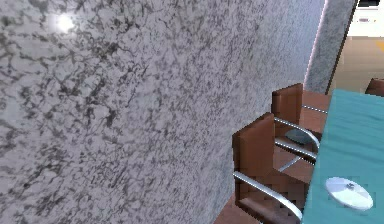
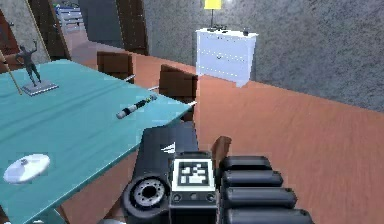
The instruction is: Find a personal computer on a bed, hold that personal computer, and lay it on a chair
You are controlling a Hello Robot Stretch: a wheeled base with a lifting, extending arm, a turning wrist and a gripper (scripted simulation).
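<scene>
My main worry is the speckled grey wall (image 1: 120,110). In the forward view it stands very near, across the whole left and middle, so driving ahead without turning right would likely scrape the base along it.

The second worry is the seats. The brown chairs (image 1: 268,150) with chrome armrests sit tucked against the teal table (image 1: 362,135), leaving little seat free. A careless reach could strike a chair back or an armrest, or sweep the white plate (image 1: 347,190) near the table's edge.

In the arm side view the arm (image 2: 255,190) looks retracted, its dark segments stacked low at the bottom right, near the table's corner. The white marker square (image 2: 191,175) faces the camera, and the gripper (image 2: 148,197) sits just left of it.

A dark flat slab (image 2: 163,150) stands right at the gripper, beyond the marker. It may be the personal computer, but its shape doesn't settle that for me. So I cannot tell where the task's thing is, nor whether the gripper holds anything. I also cannot tell whether the fingers are apart or together.

If that slab is my load, a turn toward the table could knock it against the edge.
</scene>
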